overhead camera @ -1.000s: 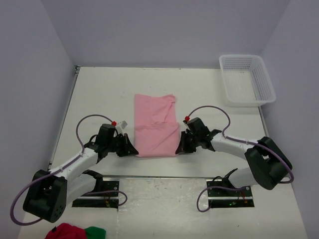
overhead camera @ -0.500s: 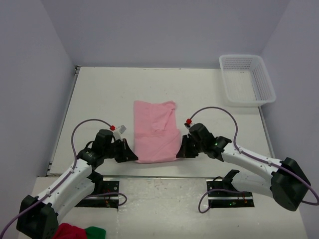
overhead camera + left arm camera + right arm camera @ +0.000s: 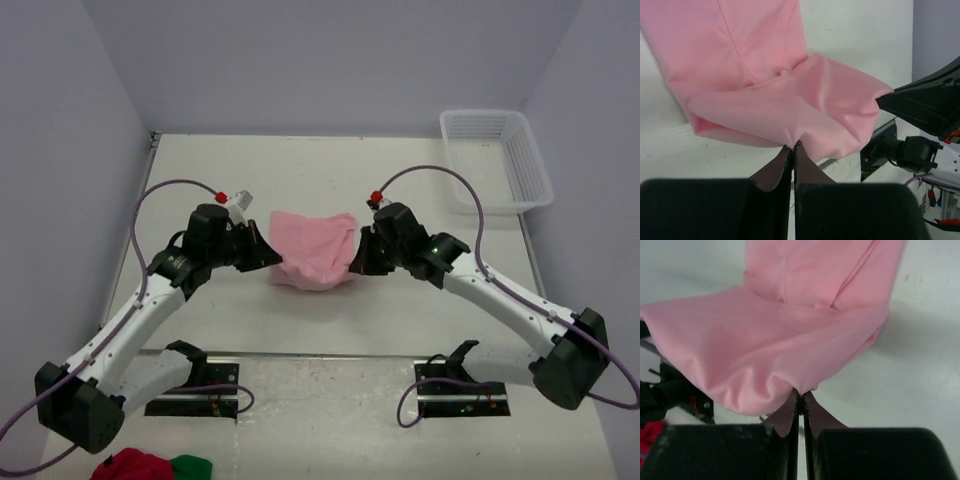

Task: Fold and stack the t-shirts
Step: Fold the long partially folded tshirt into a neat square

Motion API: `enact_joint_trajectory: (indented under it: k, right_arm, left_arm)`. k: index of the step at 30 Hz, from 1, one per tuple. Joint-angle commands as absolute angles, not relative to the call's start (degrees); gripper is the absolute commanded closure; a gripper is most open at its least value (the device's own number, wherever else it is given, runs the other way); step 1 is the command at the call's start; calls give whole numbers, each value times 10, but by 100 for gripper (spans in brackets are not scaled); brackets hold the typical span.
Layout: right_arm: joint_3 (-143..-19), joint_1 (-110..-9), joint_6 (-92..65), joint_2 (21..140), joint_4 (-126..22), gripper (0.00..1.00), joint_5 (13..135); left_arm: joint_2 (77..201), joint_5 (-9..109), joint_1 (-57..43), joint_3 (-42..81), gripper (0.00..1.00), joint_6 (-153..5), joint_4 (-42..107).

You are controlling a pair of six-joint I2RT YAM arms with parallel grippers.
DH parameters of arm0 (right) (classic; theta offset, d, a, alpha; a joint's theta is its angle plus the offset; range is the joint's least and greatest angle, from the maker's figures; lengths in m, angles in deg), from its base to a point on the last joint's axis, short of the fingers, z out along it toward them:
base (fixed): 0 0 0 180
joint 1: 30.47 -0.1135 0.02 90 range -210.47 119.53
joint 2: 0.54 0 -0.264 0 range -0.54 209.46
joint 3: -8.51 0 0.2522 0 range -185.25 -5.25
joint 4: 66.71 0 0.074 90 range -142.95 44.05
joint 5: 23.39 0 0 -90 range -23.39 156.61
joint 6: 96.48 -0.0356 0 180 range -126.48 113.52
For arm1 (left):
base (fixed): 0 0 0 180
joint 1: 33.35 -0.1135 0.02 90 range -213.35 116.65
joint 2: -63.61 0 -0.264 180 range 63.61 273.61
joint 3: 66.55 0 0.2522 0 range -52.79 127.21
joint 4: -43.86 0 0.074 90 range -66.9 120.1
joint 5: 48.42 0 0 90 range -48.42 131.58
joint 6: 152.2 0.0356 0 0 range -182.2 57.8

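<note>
One light pink t-shirt (image 3: 314,246) lies partly folded at the table's middle, its near edge lifted off the table and being carried toward the far part. My left gripper (image 3: 272,254) is shut on the lifted edge's left corner; in the left wrist view (image 3: 792,146) the cloth (image 3: 785,95) puckers at the tips. My right gripper (image 3: 357,256) is shut on the right corner; in the right wrist view (image 3: 801,391) the pink cloth (image 3: 765,345) drapes from the tips. The collar and label are hidden.
A white plastic basket (image 3: 495,160) stands at the back right corner. Red and green cloth (image 3: 150,466) lies below the table's near edge at the bottom left. Purple walls close in the table on three sides.
Both grippers have lifted the shirt's near edge off the table and moved it away from the bases, toward the far half of the shirt. The flat shirt now bulges upward.
</note>
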State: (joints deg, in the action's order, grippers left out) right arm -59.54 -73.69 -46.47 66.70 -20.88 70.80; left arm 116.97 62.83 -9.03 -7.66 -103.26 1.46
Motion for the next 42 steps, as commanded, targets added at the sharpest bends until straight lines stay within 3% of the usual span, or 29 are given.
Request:
enact_joint_trajectory:
  k: [1, 11, 20, 23, 27, 30, 32, 35, 39, 40, 41, 42]
  right_arm:
    - [-665, -685, -405, 761, -191, 100, 703]
    - [-902, -571, -317, 1067, -189, 100, 793]
    - [-1303, -506, -242, 1329, -53, 95, 846]
    - [-1419, -479, -227, 1396, -30, 57, 869]
    - [-1341, -465, -216, 1341, -80, 44, 861]
    - [-1281, -466, -208, 1292, -96, 43, 860]
    - [-1241, -468, -212, 1271, -103, 43, 867]
    - [-1188, -474, -221, 1229, -130, 47, 902]
    - [-1184, -491, -227, 1214, -129, 53, 923]
    - [-1198, -493, -228, 1227, -117, 80, 933]
    - [-1204, -495, -230, 1233, -116, 97, 955]
    - [-1212, -499, -238, 1241, -111, 100, 961]
  left_arm:
    - [1266, 601, -104, -19, 100, -994, 57]
    - [1574, 525, -166, 118, 100, -940, 156]
    - [1758, 478, -211, 227, 100, -909, 235]
    - [1774, 458, -224, 257, 100, -871, 258]
    - [1734, 467, -236, 224, 86, -879, 333]
    - [1730, 489, -235, 246, 88, -880, 308]
    - [1732, 494, -234, 250, 90, -882, 304]
    - [1732, 521, -232, 235, 100, -895, 302]
    - [1732, 524, -219, 213, 100, -898, 311]
    - [1732, 524, -217, 210, 100, -898, 311]
    - [1732, 524, -217, 207, 100, -899, 311]
    - [1731, 524, -216, 205, 100, -900, 312]
